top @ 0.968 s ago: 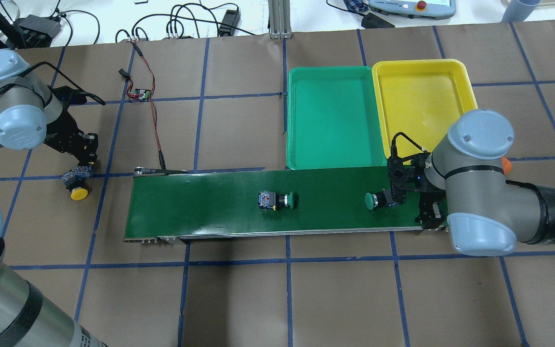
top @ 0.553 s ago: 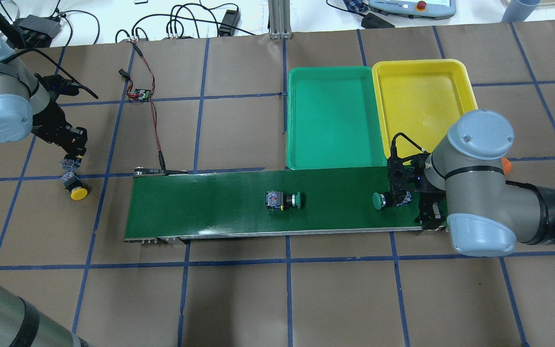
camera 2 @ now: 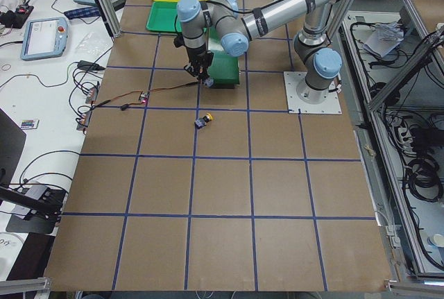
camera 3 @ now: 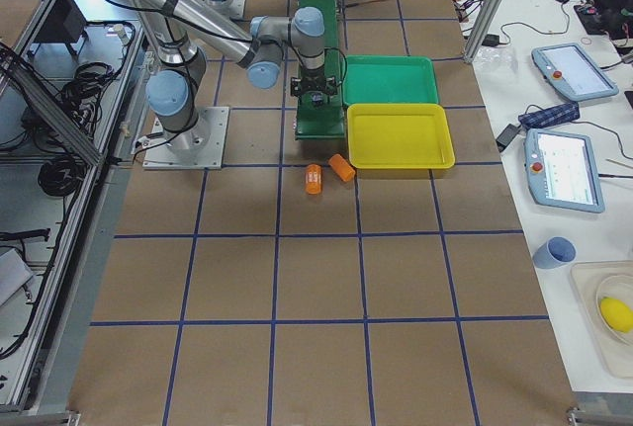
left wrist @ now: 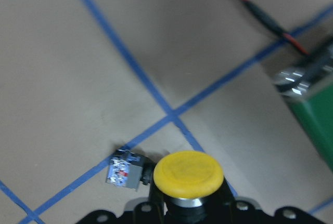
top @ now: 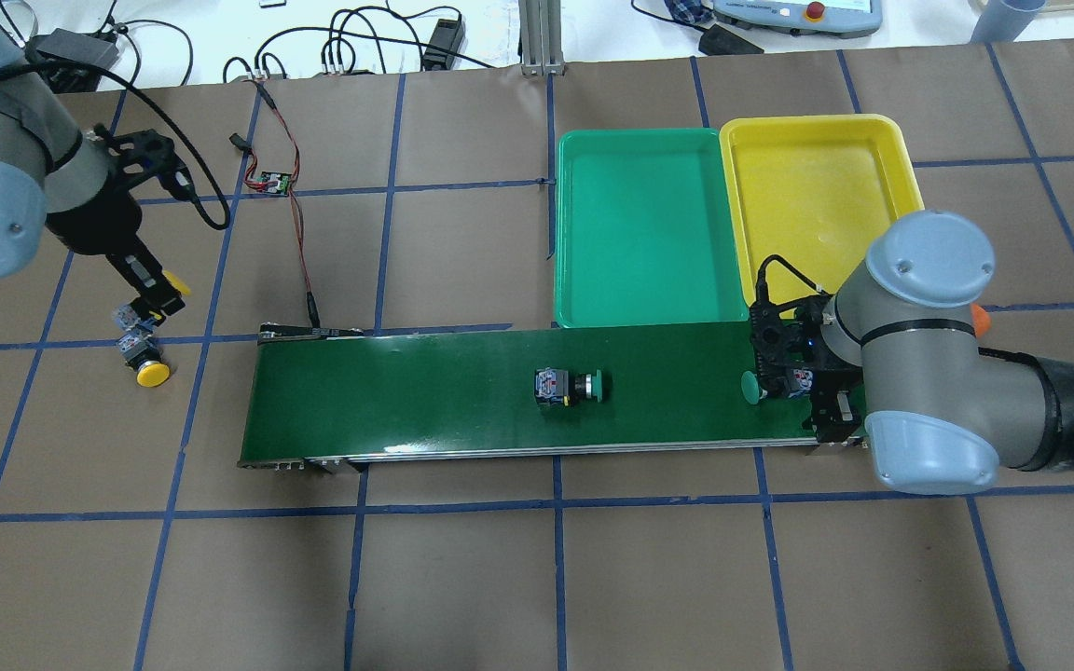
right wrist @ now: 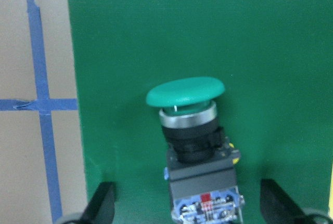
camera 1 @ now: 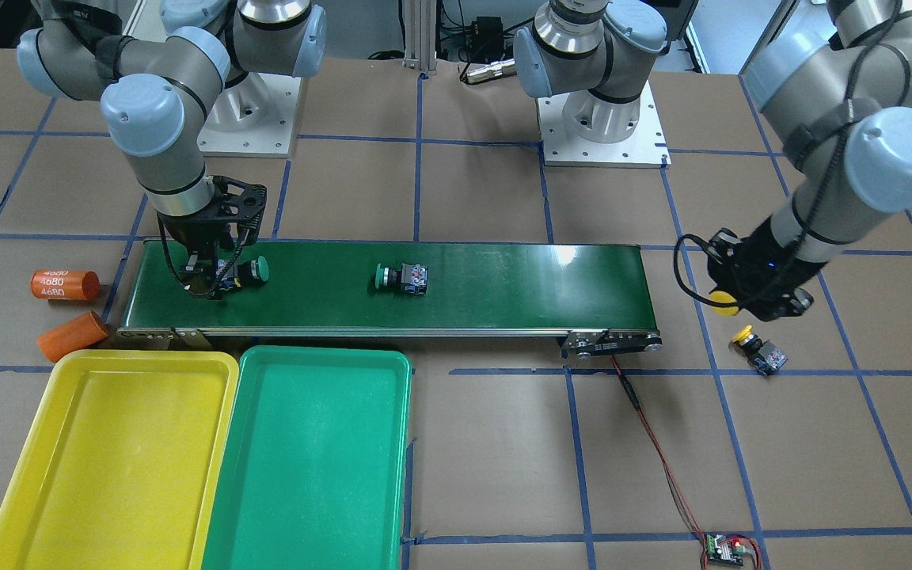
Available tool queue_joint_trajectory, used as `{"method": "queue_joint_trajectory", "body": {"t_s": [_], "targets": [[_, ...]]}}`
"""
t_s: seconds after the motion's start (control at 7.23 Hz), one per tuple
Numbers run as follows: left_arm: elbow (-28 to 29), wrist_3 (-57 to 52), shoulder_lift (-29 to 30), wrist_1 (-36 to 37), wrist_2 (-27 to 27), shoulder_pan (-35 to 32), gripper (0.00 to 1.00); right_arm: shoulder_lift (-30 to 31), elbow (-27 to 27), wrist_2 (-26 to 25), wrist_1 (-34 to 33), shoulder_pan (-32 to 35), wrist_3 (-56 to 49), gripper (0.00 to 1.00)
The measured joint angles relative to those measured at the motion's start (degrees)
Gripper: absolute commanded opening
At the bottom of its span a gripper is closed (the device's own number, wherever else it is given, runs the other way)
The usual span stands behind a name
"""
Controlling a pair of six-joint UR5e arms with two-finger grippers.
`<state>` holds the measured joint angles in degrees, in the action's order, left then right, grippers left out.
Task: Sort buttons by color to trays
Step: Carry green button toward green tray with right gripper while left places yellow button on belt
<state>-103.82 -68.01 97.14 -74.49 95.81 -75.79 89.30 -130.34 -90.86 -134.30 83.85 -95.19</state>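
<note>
**Sorting station, contents as seen (left, right, near and far as in the overhead view)**

1. Left fingers (top: pixel 151 294): pinching a yellow button (left wrist: pixel 188 174) by its body. It is held clear of the brown, blue-taped surface (top: pixel 462 578), off the left end of the conveyor belt (top: pixel 406 401)

2. Second yellow button (top: pixel 145 363): lying on the surface just near of the left fingers, cap toward the near side, well apart from both trays

3. Right fingers (camera 1: pixel 213 277): spread, low over the right end of the belt, one on each side of a green button (right wrist: pixel 191 130). Neither finger touches it (the wrist view shows bare belt between each finger and the button's body)

4. That green button: on its side on the belt, cap pointing left, contact block toward the wrist

5. Second green button (top: pixel 570 385): on its side near the middle of the belt, cap pointing right, contact block to the left

6. Green tray (top: pixel 649 228): on the surface against the far edge of the belt, toward its right half

7. Yellow tray (top: pixel 807 196): just right of the green tray, rims touching, its near corner hidden by the right arm

8. Two orange cylinders (camera 1: pixel 66 285): on the surface past the right end of the belt, one printed 4680
</note>
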Motion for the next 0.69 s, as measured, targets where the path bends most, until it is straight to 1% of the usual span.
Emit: {"method": "queue_joint_trajectory", "body": {"t_s": [0.14,0.28,0.41,0.55,0.69], "targets": [[-3.9,-2.6,-1.3,2.0,1.5,-4.8,0.0,0.0,0.0,0.0,0.0,0.0,0.0,0.86],[-7.2,-4.6,-1.3,6.3,2.3,-9.6,0.0,0.0,0.0,0.1,0.0,0.0,0.0,0.69],[-9.3,-7.6,-0.9,10.1,2.6,-13.9,0.0,0.0,0.0,0.0,0.0,0.0,-0.1,0.43],[-10.3,-11.8,-0.6,12.3,2.8,-17.0,0.0,0.0,0.0,-0.1,0.0,0.0,-0.1,0.19],[-10.9,-15.2,-0.4,13.8,2.7,-18.8,0.0,0.0,0.1,-0.2,0.0,0.0,-0.1,0.12]]}}
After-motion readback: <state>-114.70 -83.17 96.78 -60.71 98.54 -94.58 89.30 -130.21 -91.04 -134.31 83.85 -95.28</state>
